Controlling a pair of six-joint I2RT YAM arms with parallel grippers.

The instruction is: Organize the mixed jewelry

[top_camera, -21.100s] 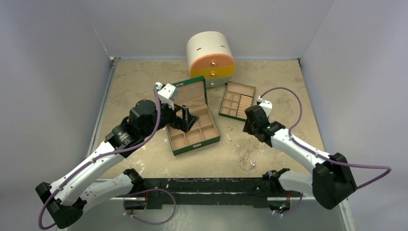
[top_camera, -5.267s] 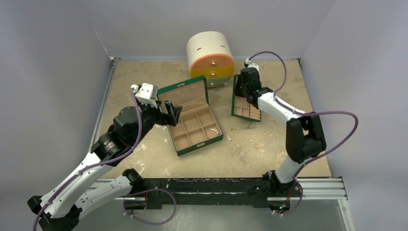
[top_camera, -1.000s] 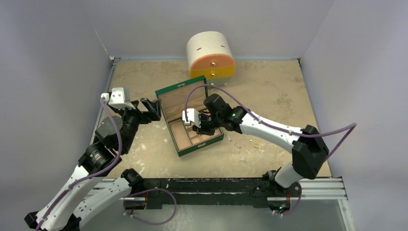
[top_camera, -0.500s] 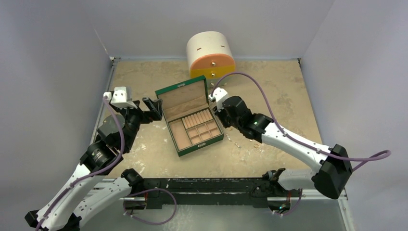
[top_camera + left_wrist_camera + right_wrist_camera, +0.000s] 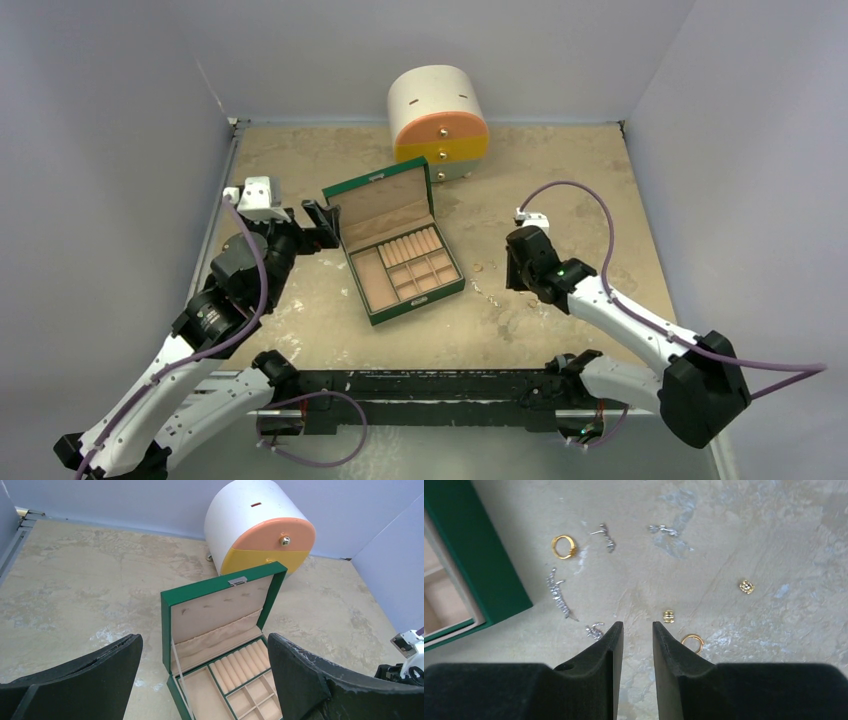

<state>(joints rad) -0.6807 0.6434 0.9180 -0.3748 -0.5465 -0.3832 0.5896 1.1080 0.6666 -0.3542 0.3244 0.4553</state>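
Note:
The mixed jewelry lies loose on the table right of the green box [image 5: 372,300]. In the right wrist view I see a gold ring [image 5: 562,547], a second gold ring [image 5: 692,642], two gold beads [image 5: 668,616], a silvery chain [image 5: 558,594] and small silvery pieces [image 5: 607,536]. My right gripper [image 5: 638,630] hovers over them, jaws a narrow gap apart with nothing between. My left gripper [image 5: 205,680] is wide open and empty, left of the open box lid [image 5: 215,605]. A tan divided tray [image 5: 418,268] sits inside the box.
A round white cabinet with orange and yellow drawers [image 5: 438,120] stands behind the box. One gold ring [image 5: 478,268] shows between box and right gripper [image 5: 513,272]. Walls close in the table on left, right and back.
My right arm has pulled back from the green box, to the right and nearer, over the loose jewelry. The tan tray now sits in the box. The left arm has moved left and a little up.

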